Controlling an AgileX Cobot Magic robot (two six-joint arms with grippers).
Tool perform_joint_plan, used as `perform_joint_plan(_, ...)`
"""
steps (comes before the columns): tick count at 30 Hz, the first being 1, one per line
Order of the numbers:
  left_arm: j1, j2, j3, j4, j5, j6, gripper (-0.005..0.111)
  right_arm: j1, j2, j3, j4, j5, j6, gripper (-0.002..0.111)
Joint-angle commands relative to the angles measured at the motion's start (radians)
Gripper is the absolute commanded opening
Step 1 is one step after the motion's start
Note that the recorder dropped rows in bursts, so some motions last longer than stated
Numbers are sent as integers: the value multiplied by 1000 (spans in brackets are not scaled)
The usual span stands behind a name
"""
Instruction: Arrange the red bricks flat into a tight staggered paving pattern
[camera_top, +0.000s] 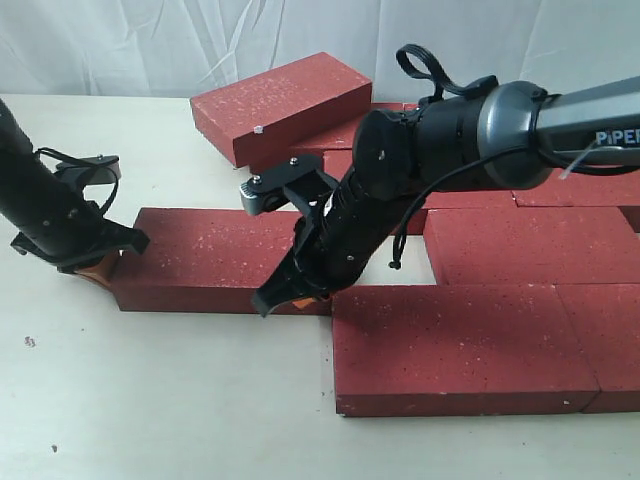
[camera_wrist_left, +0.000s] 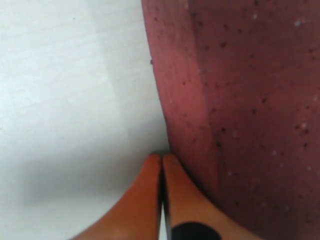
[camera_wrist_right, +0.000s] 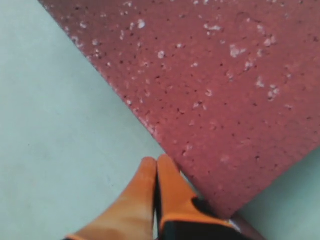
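Dark-red and lying flat on the bench (camera_top: 150, 400), the loose brick (camera_top: 210, 255) sits left of the laid bricks (camera_top: 470, 340), not yet tight against them. At its left end rests the left hand (camera_top: 97, 268), fingers pressed together. The right hand (camera_top: 298, 295), likewise closed on nothing, is against its near edge. Push squarely from the left, steadying the near edge so it slides home without turning.

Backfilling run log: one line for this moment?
left gripper: shut, at end of flat dark-red rectangular brick | right gripper: shut, at its near-side edge | task: unfinished
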Motion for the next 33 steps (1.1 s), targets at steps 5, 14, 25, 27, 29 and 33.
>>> perform_joint_plan(5,3,18,13,38,22,1,0,2,4,1,-109,-20,-8,-1)
perform_joint_plan(14,3,18,13,38,22,1,0,2,4,1,-75,3,-8,-1)
perform_joint_plan(25,3,18,13,150,22,27,0,5,19,1,-9,35,-169,-1)
perform_joint_plan(27,3,18,13,150,22,27,0,5,39,1,-20,17,-169,-1)
perform_joint_plan(29,3,18,13,150,22,27,0,5,47,1,-20,10,-169,-1)
perform_joint_plan(33,3,18,13,150,22,27,0,5,47,1,-20,-30,-169,-1)
